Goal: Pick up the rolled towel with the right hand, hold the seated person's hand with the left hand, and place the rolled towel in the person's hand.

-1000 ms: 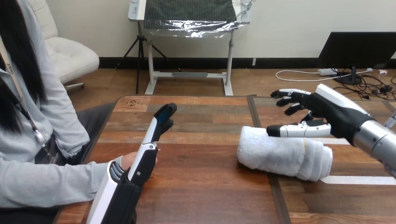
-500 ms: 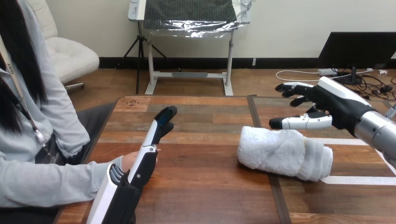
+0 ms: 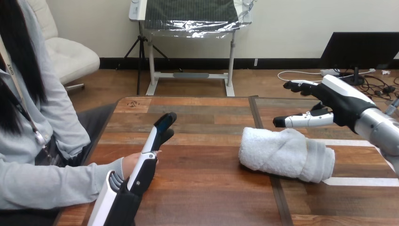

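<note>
Right hand, upper right of frame: fingers spread wide and thumb stuck out toward centre, holding nothing. Change over the last second: it was further left, with the thumb just above and behind the rolled towel. It's now further right, and there's a clear gap between thumb and cloth. So no grasp happened. My read is it's backing off to re-approach, so the pick step is still open. The towel is centre-right, lying flat on the table where it was, long axis running left-right. Its right end looks a bit looser than the left. Left hand, lower left: fingers straight, pointing up and right, edge-on to the camera. It has dropped slightly. The person's hand is below it on the left side and a bit more of it shows now. The two aren't touching, and no robot fingers are curled round it, so I wouldn't call that a hold yet. Containers: the only receptacle in this job is the person's palm, which is mostly hidden behind the left hand. Can't tell if it's turned up ready to receive.
</note>
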`<state>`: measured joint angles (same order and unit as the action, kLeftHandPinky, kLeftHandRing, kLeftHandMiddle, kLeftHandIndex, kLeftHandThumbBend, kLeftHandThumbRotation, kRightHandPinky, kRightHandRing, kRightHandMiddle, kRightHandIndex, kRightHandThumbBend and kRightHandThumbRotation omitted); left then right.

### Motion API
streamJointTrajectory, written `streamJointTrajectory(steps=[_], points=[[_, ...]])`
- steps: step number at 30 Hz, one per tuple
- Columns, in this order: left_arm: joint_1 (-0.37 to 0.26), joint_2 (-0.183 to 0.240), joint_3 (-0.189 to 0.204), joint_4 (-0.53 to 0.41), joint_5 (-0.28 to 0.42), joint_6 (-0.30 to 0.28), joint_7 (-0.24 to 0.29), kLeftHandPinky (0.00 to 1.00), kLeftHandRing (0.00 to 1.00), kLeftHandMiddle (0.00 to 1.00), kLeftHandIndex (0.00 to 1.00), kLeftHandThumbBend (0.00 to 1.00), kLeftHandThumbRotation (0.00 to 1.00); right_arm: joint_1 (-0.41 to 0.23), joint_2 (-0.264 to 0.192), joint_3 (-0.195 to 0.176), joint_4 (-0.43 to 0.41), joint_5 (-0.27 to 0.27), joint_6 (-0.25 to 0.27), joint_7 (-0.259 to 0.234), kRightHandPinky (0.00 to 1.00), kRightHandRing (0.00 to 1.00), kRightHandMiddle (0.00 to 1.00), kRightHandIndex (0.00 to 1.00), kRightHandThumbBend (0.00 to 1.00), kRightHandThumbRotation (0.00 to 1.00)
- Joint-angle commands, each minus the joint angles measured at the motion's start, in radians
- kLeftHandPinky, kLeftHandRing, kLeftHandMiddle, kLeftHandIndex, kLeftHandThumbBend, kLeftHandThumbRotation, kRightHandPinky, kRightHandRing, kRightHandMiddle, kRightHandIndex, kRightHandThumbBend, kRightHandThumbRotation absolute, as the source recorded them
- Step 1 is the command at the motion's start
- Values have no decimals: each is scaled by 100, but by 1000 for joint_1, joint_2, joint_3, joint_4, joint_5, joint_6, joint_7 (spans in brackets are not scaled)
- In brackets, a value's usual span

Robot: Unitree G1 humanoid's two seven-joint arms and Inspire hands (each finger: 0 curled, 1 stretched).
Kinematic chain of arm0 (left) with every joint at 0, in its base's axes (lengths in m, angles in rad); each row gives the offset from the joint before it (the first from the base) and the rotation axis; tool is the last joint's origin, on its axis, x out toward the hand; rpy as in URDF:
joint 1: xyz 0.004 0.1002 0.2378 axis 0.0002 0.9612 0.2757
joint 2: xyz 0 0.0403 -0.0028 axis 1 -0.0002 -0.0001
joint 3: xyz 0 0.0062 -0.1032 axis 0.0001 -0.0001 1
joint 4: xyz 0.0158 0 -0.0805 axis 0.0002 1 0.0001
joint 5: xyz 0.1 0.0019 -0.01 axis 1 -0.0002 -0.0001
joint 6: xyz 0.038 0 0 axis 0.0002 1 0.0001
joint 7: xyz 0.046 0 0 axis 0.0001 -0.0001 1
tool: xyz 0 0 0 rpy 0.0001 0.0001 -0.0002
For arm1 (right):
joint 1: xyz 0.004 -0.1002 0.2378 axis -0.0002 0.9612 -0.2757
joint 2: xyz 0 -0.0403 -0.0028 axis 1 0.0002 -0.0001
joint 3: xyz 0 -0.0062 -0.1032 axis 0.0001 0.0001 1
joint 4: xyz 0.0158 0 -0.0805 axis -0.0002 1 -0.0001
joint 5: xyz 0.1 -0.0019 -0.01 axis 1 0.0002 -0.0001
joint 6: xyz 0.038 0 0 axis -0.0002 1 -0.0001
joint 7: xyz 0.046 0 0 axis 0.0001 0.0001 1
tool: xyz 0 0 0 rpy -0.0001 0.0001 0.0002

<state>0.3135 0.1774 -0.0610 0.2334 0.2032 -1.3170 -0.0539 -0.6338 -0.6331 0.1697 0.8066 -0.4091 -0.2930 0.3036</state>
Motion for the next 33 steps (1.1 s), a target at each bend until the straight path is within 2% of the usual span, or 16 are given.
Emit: streamJointTrajectory(steps=[1, 8, 13, 22, 33], points=[[-24, -2, -1, -34, -15, -20, 5, 94, 100, 100, 100, 100, 79, -128, 39, 36, 96, -32, -72, -60, 85, 98, 94, 92, 100, 60], [-15, -7, -1, -40, -14, -21, 6, 95, 100, 100, 100, 100, 76, -180, 68, 85, 214, -91, -93, -115, 94, 100, 95, 93, 100, 60], [-3, -18, 4, -55, -5, -11, 8, 89, 100, 100, 100, 100, 77, -209, 93, 109, 289, -115, -95, -142, 96, 100, 96, 93, 100, 61], [17, -25, 17, -85, 17, 1, 4, 81, 99, 100, 100, 100, 80, -242, 150, 162, 420, -159, -73, -174, 97, 100, 96, 94, 96, 58], [38, -21, 7, -108, 9, 2, -1, 84, 100, 100, 100, 100, 81, -226, 222, 219, 514, -211, -2, -170, 98, 100, 98, 96, 99, 64]])
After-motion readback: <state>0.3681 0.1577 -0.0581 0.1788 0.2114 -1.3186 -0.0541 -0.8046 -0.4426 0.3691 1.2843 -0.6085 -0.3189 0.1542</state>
